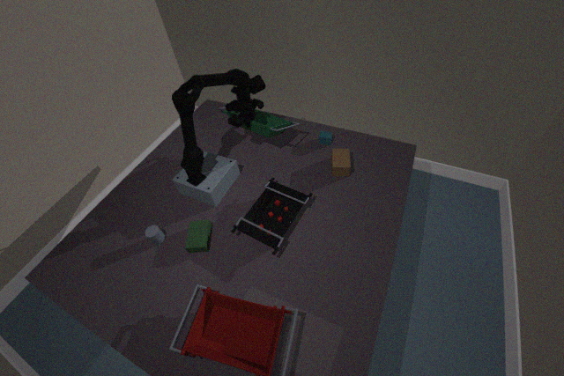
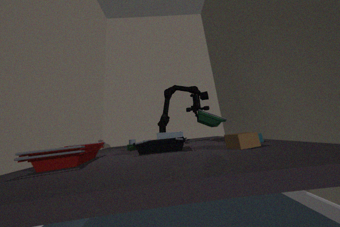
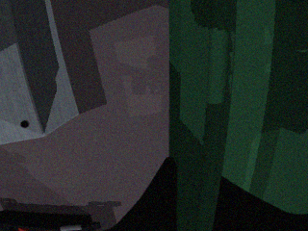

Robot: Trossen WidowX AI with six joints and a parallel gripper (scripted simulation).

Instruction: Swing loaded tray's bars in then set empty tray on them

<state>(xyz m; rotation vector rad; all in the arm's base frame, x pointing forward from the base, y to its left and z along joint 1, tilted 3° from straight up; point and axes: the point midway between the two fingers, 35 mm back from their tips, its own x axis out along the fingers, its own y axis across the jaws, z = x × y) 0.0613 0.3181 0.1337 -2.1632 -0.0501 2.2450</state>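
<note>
The black tray point(image 1: 257, 215) point(image 2: 162, 146) stands on the table with several small red blocks point(image 1: 277, 202) inside. Its near bar point(image 1: 259, 228) and far bar point(image 1: 286, 193) both lie in across its top. A corner of it shows at the lower left of the wrist view. My gripper point(image 1: 245, 122) point(image 2: 196, 114) point(image 3: 178, 164) is shut on the side wall of the empty green tray point(image 1: 266, 127) point(image 2: 210, 120) point(image 3: 250, 96). The green tray hangs above the table, tilted down away from the fingers, beyond the black tray. A bar point(image 1: 285, 127) sticks out at one end of it. The fingertips are partly hidden.
A red tray point(image 1: 241, 328) point(image 2: 57, 162) with bars out stands at the near edge. An orange block point(image 1: 341, 162) point(image 2: 243, 140) and a teal block point(image 1: 325, 137) are on the right. A green block point(image 1: 198, 235) and a grey cylinder point(image 1: 154, 233) are left of the black tray.
</note>
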